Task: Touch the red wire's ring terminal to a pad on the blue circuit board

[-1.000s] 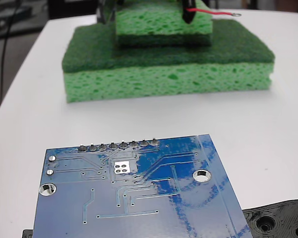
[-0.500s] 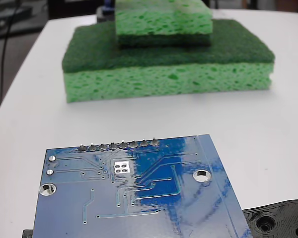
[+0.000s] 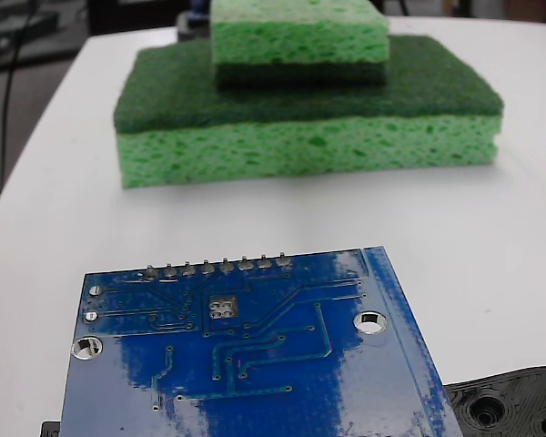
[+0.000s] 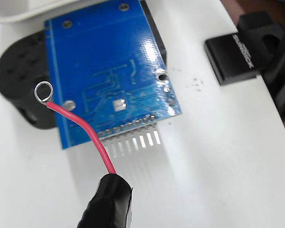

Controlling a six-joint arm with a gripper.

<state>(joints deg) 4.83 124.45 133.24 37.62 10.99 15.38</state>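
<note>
- Red wire [image 4: 80,127]: in the wrist view its long axis runs from the black sleeve [image 4: 107,202] at the lower edge up and to the left, in a shallow curve, across the lower left corner of the blue circuit board [image 4: 107,66].
- Ring terminal [image 4: 42,91]: the wire's tip, pointing upper left; it appears over the board's left edge, where the board meets the black plastic part [image 4: 19,76]. Contact with either cannot be judged.
- Pad [image 4: 118,104]: a silvery square near the board's pin edge, well to the right of the ring; also seen in the fixed view [image 3: 222,308].
- Board: lies flat on the white tabletop [image 4: 213,156], its row of pins [image 4: 133,140] pointing toward the camera in the wrist view.
- Hand: no fingers show in either view, so whether it is spread or pinching cannot be told.
- Black block [image 4: 235,57], right of the board: bears white lettering, too small to read with certainty.
- Green sponges [image 3: 309,118]: two stacked, behind the board in the fixed view.
</note>
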